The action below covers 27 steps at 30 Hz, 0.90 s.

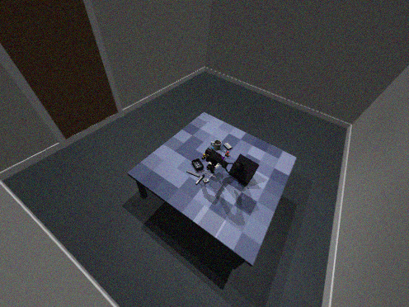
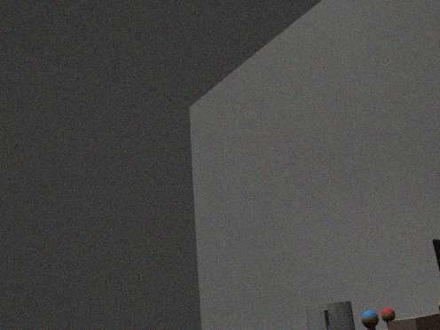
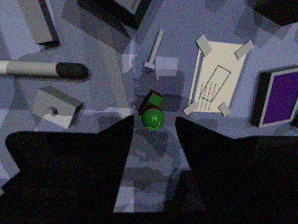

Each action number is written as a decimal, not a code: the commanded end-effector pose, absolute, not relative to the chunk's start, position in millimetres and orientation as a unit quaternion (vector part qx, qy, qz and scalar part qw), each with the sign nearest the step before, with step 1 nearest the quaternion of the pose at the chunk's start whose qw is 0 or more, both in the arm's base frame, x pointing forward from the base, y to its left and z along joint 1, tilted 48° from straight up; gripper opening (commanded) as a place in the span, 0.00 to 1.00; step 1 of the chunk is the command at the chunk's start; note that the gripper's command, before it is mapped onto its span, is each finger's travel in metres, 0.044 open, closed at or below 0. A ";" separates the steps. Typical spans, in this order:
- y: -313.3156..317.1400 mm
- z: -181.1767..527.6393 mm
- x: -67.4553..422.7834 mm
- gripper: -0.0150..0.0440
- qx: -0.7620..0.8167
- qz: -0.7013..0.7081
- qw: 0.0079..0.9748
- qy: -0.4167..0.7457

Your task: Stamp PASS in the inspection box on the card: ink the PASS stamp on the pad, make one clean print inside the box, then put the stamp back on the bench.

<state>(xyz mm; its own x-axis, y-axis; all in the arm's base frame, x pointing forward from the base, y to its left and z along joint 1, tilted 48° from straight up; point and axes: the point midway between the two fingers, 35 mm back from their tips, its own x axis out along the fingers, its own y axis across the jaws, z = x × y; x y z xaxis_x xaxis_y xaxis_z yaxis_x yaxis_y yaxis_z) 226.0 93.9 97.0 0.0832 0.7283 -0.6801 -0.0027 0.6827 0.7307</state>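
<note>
Below your black parallel-jaw gripper [image 3: 154,131], half open and holding nothing, you see the green ball-knobbed stamp [image 3: 152,116] standing on the blue checkered bench [image 3: 165,67], handle tipped towards you. At two o'clock, the cream clipped card [image 3: 218,80] runs lengthwise towards one o'clock.

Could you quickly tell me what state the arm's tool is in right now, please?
Tool: open, holding nothing, hovering above the green-knobbed stamp on the bench.
</note>
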 end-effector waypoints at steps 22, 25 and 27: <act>124.7 70.5 226.8 0.61 0.298 0.273 0.671 0.622; 125.6 69.9 226.7 0.61 0.299 0.273 0.671 0.622; 124.4 72.4 227.3 0.57 0.297 0.276 0.673 0.619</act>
<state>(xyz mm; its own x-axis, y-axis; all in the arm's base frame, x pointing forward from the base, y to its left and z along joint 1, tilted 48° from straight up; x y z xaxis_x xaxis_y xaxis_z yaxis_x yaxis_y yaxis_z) 227.2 124.6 72.2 0.0810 0.7389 -0.6689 -0.0025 0.6713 0.7412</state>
